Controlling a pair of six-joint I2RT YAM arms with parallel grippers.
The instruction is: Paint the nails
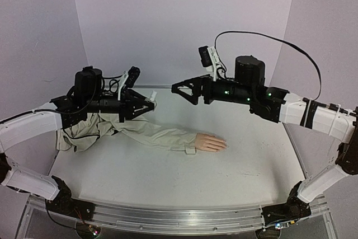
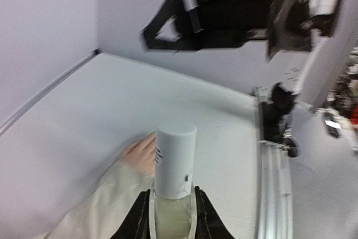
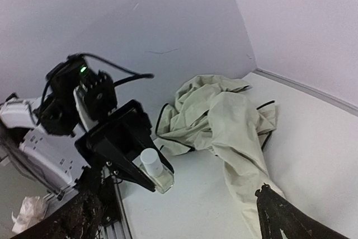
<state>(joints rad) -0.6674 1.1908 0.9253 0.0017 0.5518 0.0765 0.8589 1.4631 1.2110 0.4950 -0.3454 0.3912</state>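
Top: left fingers point(image 1: 148, 108) pinch a small bottle point(image 1: 153, 94); right fingers point(image 1: 180, 85) gape opposite; the nails point(image 1: 224, 145) lie on the counter point(image 1: 140, 172) below, between them. Left wrist: the hand point(image 2: 142, 152) beyond the fingers looks stiff, light, easily nudged. Right wrist: the cap point(image 3: 150, 158) stands clear, likely the place to grip.

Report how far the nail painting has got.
Done: the left gripper is shut on the bottle, held above the table. In hand: the open, empty right gripper faces the bottle, whose white cap is on. Left: uncapping and painting. No polish shows on the mannequin hand at the end of its sleeve, though the nails are too small to judge.
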